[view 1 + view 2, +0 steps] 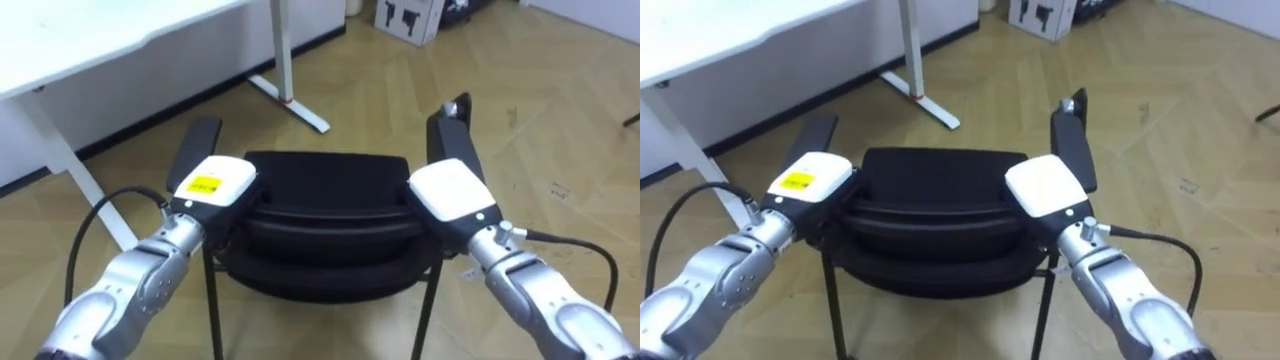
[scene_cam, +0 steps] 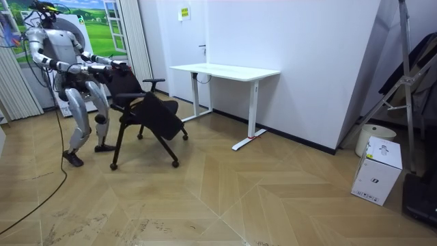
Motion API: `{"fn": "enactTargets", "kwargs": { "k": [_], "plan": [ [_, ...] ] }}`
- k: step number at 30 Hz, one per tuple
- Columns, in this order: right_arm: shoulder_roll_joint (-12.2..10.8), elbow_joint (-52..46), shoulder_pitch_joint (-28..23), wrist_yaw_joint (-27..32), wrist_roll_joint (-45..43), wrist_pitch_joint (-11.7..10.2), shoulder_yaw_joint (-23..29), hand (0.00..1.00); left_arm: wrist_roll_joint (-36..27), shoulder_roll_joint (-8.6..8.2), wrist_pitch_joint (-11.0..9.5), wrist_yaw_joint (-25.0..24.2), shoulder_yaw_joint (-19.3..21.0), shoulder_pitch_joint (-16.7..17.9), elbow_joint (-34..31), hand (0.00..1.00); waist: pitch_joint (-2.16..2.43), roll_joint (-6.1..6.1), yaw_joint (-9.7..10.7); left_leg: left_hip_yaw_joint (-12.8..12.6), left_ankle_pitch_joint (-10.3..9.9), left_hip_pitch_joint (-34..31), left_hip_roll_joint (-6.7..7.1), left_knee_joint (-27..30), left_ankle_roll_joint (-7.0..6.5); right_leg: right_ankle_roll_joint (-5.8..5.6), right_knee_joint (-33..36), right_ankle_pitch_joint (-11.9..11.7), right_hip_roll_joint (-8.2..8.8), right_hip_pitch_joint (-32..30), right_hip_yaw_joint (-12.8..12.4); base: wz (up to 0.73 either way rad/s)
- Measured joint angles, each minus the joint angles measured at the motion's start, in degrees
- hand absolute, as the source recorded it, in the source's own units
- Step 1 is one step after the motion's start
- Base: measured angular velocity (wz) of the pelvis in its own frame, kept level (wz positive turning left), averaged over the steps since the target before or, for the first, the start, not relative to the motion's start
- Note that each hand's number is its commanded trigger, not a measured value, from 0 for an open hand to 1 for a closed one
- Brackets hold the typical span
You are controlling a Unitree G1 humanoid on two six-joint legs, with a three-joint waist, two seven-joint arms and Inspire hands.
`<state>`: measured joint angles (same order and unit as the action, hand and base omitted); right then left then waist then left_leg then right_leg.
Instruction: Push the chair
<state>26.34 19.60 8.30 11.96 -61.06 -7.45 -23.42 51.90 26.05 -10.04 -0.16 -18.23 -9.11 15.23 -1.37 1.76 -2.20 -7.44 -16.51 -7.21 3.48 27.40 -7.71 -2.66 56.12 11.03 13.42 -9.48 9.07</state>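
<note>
Wood floor [image 2: 239, 205] carrying a white desk [image 2: 225, 70] set against the wall, with a black chair [image 1: 330, 200] close to the desk, toward the room view's left. The chair's seat faces away from the robot, toward the desk side of the room. In the eye views its backrest runs left to right, and both armrests [image 1: 452, 140] point away from the robot. The room view adds the chair's thin legs on the floor, its seat sloping down toward the room view's right, and the robot standing upright just behind the backrest with both arms reaching forward. A white cardboard box [image 2: 377, 171] stands on the floor at the room view's right edge, far from the chair. The left hand [image 1: 213, 182] rests on the backrest's top left corner and the right hand [image 1: 452, 190] on its top right corner. Their fingers are hidden beyond the white hand backs, so whether they grip cannot be told.
</note>
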Motion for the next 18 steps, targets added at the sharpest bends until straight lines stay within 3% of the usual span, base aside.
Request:
{"fn": "enactTargets", "kwargs": {
  "k": [1,3,5,6,7,9,10,11,12,15,17,18],
  "plan": [
    [-0.09,-0.18,0.06,0.05,0.00,0.00,-0.02,1.00,-0.06,0.31,-0.08,0.17,0.01,-0.03,-0.09,1.00,-0.08,-0.17,-0.21,0.15,-0.03,0.21,-0.16,-0.29,0.01,0.04,-0.35,1.54,-1.19,-1.42,-0.14,-0.09],
    [-0.23,-0.25,0.03,0.04,-0.04,-0.24,-0.32,1.00,-0.11,0.81,-0.19,0.80,0.01,0.01,0.32,1.00,-0.25,-0.37,-0.84,1.32,-0.12,2.18,0.05,-2.09,0.00,0.65,-4.91,4.55,-5.25,-6.28,0.49,0.17],
    [-0.23,-0.22,-0.16,-0.07,0.03,-0.48,-0.34,1.00,-0.05,0.86,-0.34,0.90,0.01,0.00,0.54,1.00,-0.29,-0.23,-0.45,2.86,-1.02,3.35,0.32,-2.13,0.24,1.12,-11.92,4.46,-8.54,-9.72,0.55,0.51],
    [-0.21,-0.23,-0.25,-0.12,0.00,-0.72,-0.33,1.00,-0.05,0.93,-0.37,1.08,0.01,0.21,0.54,1.00,-0.33,0.03,0.34,4.12,-1.65,4.19,0.58,-2.07,0.50,1.65,-18.49,2.90,-10.04,-11.17,0.30,0.67],
    [-0.17,-0.20,-0.29,-0.08,0.02,-0.90,-0.32,1.00,-0.05,0.94,-0.37,1.18,0.00,0.33,0.51,1.00,-0.33,0.21,0.66,5.10,-2.13,4.55,0.97,-2.07,0.42,1.78,-21.57,1.70,-10.49,-11.61,0.01,0.80],
    [0.02,0.43,-0.30,0.28,0.21,-2.29,-0.10,1.00,-0.05,0.79,-0.37,1.92,0.01,1.42,0.43,1.00,-0.05,1.05,2.44,8.76,-4.65,7.01,2.24,-1.08,1.07,1.89,-31.08,-4.76,-11.02,-10.92,-2.44,0.86],
    [0.06,0.52,-0.30,0.24,0.21,-2.49,0.00,1.00,0.00,0.63,-0.36,2.04,0.03,1.76,0.41,1.00,0.10,1.27,2.99,10.06,-5.53,7.09,2.20,-0.29,1.38,2.30,-31.00,-6.21,-11.48,-10.42,-2.70,0.97],
    [0.12,0.50,-0.29,0.23,0.12,-2.52,0.61,1.00,0.05,0.39,-0.34,2.14,0.02,1.44,0.29,1.00,0.78,0.93,3.78,12.39,-6.67,6.82,2.09,1.01,2.28,2.82,-29.68,-6.74,-12.06,-10.23,-2.68,0.79],
    [0.19,0.48,-0.24,0.27,0.12,-2.53,1.11,1.00,0.17,0.10,-0.31,2.13,-0.01,1.03,0.36,1.00,0.84,0.88,3.84,12.90,-6.90,6.90,2.05,1.19,2.81,2.87,-28.92,-6.72,-12.05,-10.26,-2.40,0.85],
    [0.28,1.01,1.43,-0.98,0.26,-2.55,2.13,1.00,0.35,-0.40,0.13,3.20,-0.66,-0.69,1.04,1.00,0.86,0.33,3.32,16.04,-8.73,8.48,-0.20,0.95,4.92,6.90,-26.45,-4.04,-13.67,-9.24,-0.16,0.50],
    [0.20,1.02,2.35,-1.69,0.26,-2.63,2.23,1.00,0.33,-0.34,0.17,3.39,-0.50,-1.36,1.33,1.00,0.78,-0.38,3.18,15.89,-10.13,8.89,-1.98,2.20,6.06,8.41,-25.07,-1.53,-14.80,-8.61,1.04,0.37],
    [-0.06,1.07,2.63,-2.56,0.05,-2.51,2.23,1.00,0.33,-0.42,0.34,3.35,-0.49,-1.49,1.71,1.00,0.76,-0.65,3.07,14.21,-10.29,8.70,-2.96,5.68,6.50,9.34,-24.48,0.17,-15.70,-7.44,1.26,0.40]
  ]
}}
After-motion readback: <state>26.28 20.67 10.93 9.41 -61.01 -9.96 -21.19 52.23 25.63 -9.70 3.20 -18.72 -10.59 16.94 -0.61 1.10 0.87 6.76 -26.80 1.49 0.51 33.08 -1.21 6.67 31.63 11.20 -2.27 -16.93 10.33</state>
